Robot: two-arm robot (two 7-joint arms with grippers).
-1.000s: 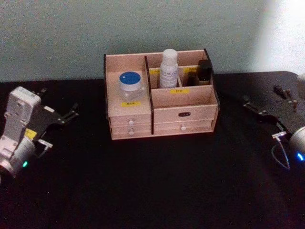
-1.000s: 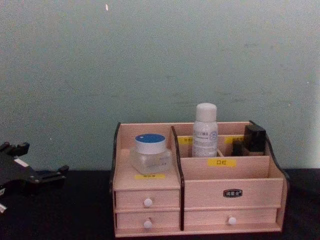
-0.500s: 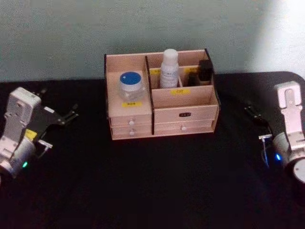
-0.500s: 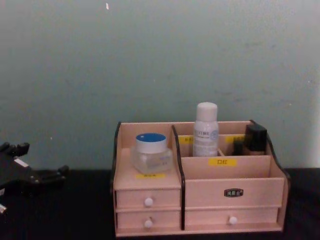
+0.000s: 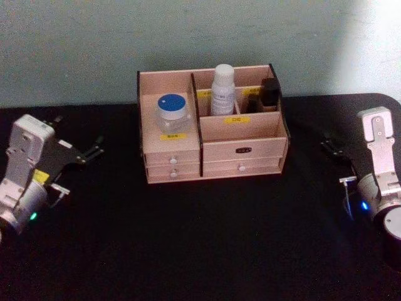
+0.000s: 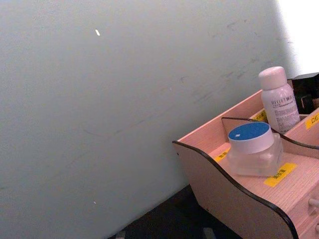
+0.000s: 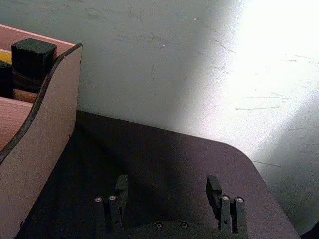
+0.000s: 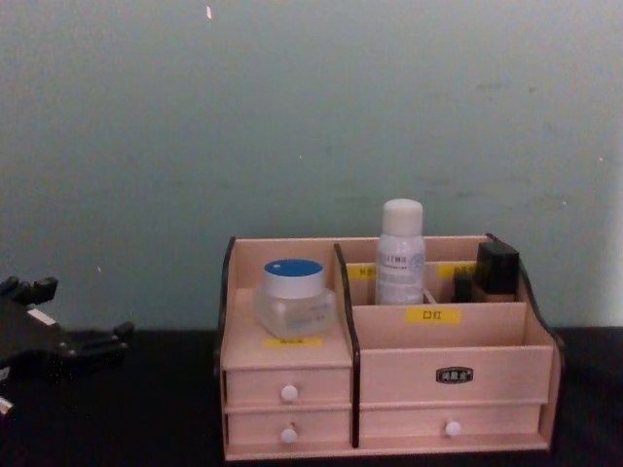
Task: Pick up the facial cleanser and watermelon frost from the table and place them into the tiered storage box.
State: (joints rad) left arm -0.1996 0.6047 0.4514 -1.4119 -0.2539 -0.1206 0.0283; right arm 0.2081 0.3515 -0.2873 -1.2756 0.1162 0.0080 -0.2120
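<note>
My head camera looks forward and down from above, taking in the black table point(image 5: 200, 251), the tiered storage box point(image 5: 241, 149) near the far wall and both arms at the side edges. My chest camera sits lower and looks level across the table, so I see the tiered storage box point(image 8: 448, 375) front-on and much nearer, against the wall. My left wrist camera faces the box's left end point(image 6: 224, 199) from close by, angled up toward the wall. My right wrist camera looks past the right gripper point(image 7: 169, 191) at the box's right end point(image 7: 35, 144). All four views share the box.
</note>
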